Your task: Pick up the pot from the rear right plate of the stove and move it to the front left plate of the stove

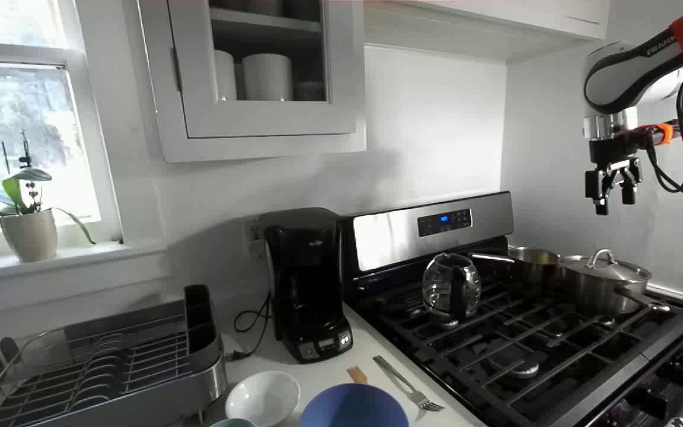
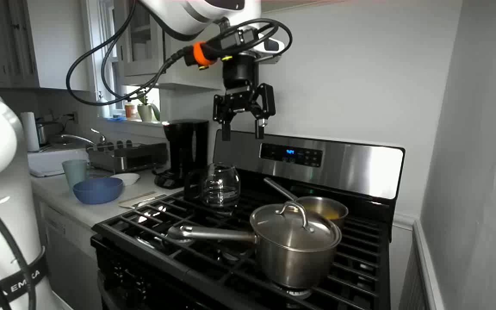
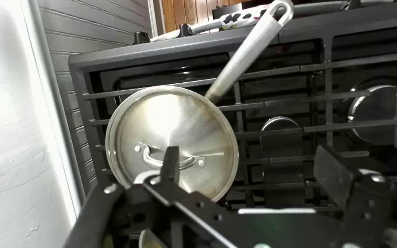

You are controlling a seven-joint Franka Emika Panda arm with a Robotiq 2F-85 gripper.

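The pot, a small metal saucepan with a yellow inside, shows in both exterior views (image 1: 534,259) (image 2: 325,208) on the rear right plate of the stove (image 1: 386,237) (image 2: 360,170). The larger lidded pot partly hides it. Its long handle (image 2: 280,188) points toward the back left. Only a sliver of its rim (image 3: 149,240) shows in the wrist view, behind my finger linkage. The front left plate (image 1: 520,365) (image 3: 384,115) has nothing standing on it. My gripper (image 1: 615,203) (image 2: 243,132) (image 3: 248,155) is open and empty, pointing down high above the stove.
A wide lidded pot (image 2: 297,262) (image 3: 171,120) stands on the front right burner, its handle (image 2: 218,233) reaching left. A glass carafe (image 1: 451,287) stands rear left. A coffee maker (image 1: 306,284), blue bowl (image 2: 98,190) and fork (image 1: 409,385) lie left. A wall (image 3: 12,137) borders the right.
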